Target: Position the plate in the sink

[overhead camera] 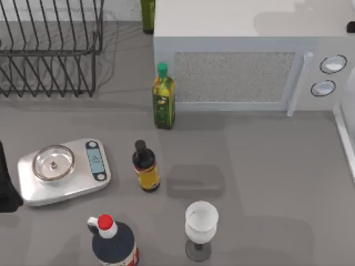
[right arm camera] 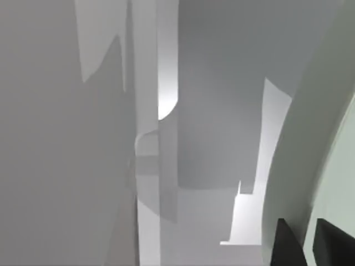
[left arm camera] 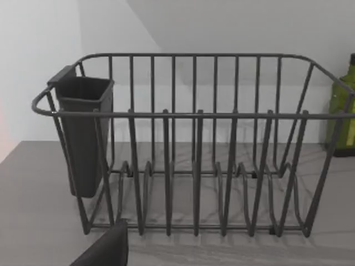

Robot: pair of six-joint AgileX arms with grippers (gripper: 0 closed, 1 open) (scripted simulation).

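Right wrist view has the right gripper [right arm camera: 304, 244] with its dark fingers closed on the pale mint plate's [right arm camera: 294, 160] rim, pale sink [right arm camera: 211, 122] walls behind. At the bench's left edge sits the left arm [overhead camera: 5, 191]; its grip state cannot be told.

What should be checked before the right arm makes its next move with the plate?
1. Grip: the right gripper has a dark finger on each side of the plate rim. Ok.
2. Plate over the sink: the top view shows the sink's rim at the table's right edge, but the plate's place against it is unclear. Cannot tell.
3. Plate level: cannot tell.
4. Clutter: the wine glass and soy sauce bottle stand well left of the sink rim. Ok.
5. Left arm: at the table's left edge beside the scale, far from the sink. Ok.
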